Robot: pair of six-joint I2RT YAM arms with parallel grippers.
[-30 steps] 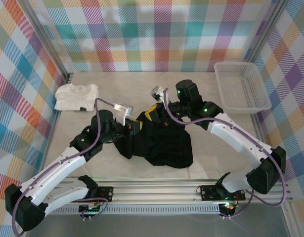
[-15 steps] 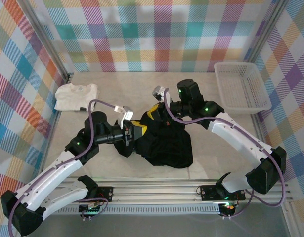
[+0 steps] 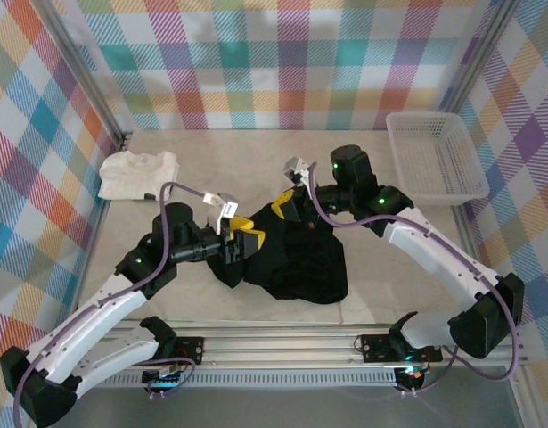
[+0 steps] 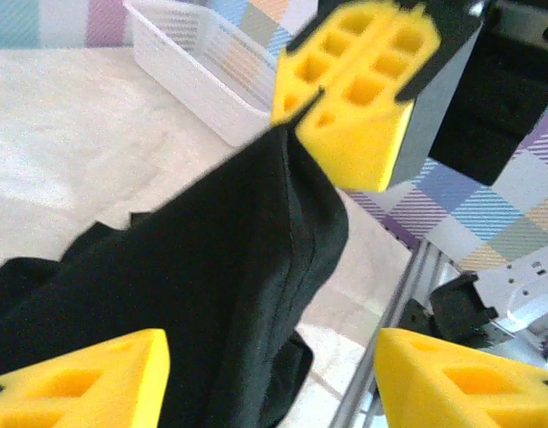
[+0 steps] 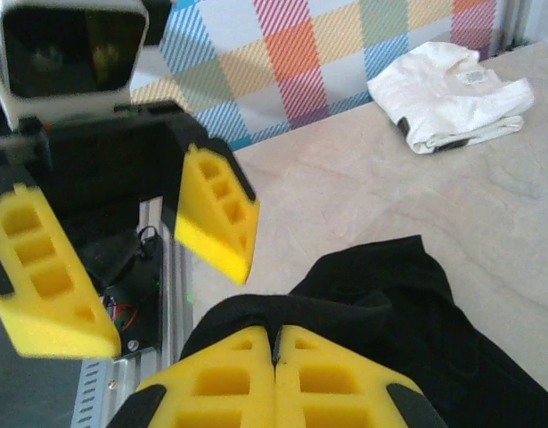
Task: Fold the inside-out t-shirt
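Inside-out t-shirt (image 3: 300,263) pinched at one edge.
Clamps cloth in right gripper (image 3: 281,209); holds left gripper (image 3: 247,234) spread wide just beside.

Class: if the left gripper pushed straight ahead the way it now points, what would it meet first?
Most likely the black t-shirt, hanging just ahead of the open left gripper from the shut right gripper; depth is hard to judge.

Black inside-out t-shirt (image 3: 300,266), a crumpled central heap
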